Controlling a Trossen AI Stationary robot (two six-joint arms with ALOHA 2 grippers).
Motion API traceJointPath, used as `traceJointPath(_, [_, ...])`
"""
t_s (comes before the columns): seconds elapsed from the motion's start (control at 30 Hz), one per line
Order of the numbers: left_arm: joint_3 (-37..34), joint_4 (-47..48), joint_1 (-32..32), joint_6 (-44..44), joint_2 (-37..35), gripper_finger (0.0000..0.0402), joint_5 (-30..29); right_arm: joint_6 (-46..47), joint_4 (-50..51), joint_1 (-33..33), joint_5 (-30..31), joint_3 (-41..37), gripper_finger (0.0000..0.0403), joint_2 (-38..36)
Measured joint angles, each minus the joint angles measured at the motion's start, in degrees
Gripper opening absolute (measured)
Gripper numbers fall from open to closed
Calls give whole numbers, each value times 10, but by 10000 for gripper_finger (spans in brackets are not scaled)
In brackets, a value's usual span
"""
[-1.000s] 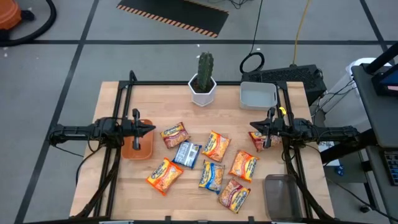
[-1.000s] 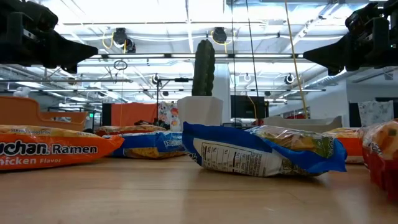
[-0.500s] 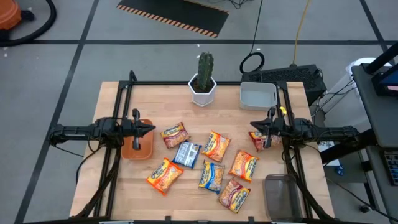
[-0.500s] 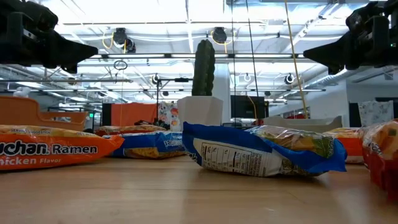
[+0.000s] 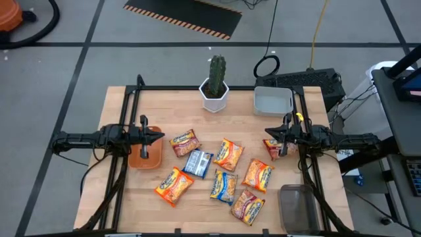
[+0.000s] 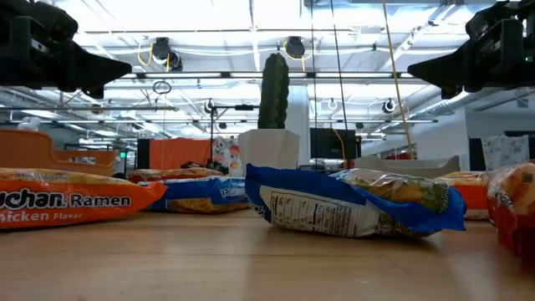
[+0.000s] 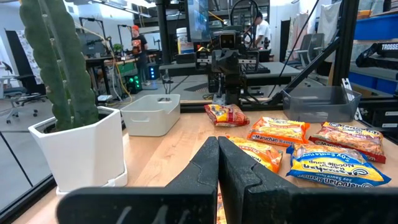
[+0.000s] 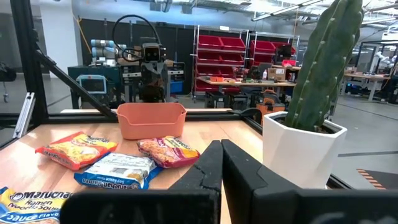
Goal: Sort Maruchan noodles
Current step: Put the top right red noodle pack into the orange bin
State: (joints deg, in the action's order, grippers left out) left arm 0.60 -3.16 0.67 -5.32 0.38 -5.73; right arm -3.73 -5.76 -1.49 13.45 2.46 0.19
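Several Maruchan noodle packets lie flat in the middle of the wooden table: orange ones (image 5: 227,153), (image 5: 174,185), (image 5: 258,176), a red-orange one (image 5: 185,142) and blue ones (image 5: 198,162), (image 5: 223,186). Another red-orange packet (image 5: 275,148) lies below my right gripper. My left gripper (image 5: 160,136) hovers shut over the table's left side above the orange bin (image 5: 145,157), its fingers closed together in the left wrist view (image 7: 218,149). My right gripper (image 5: 266,131) hovers shut over the right side, its fingers likewise together (image 8: 221,149). Both stay high above the table in the low view.
A potted cactus (image 5: 214,82) stands at the far edge's middle, with a pale grey bin (image 5: 273,101) to its right. A clear bin (image 5: 299,204) sits at the near right corner. Black frame rails (image 5: 125,112) run along both table sides.
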Motion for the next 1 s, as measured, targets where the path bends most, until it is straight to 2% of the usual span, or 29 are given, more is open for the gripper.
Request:
traceJointPath(0.23, [0,0,0,0,0,1,0,-3,-2,0,0,0,0,0])
traceJointPath(0.37, [0,0,0,0,0,1,0,-43,-23,0,-1,0,0,0])
traceJointPath(0.47, [0,0,0,0,0,1,0,-64,-43,0,-24,1,0,6])
traceJointPath(0.57, [0,0,0,0,0,1,0,-44,-43,-1,-34,9,0,19])
traceJointPath(0.87, [0,0,0,0,0,1,0,-29,-38,-5,-29,132,0,141])
traceJointPath(1.0, [0,0,0,0,0,1,0,-30,1,-5,-29,201,0,199])
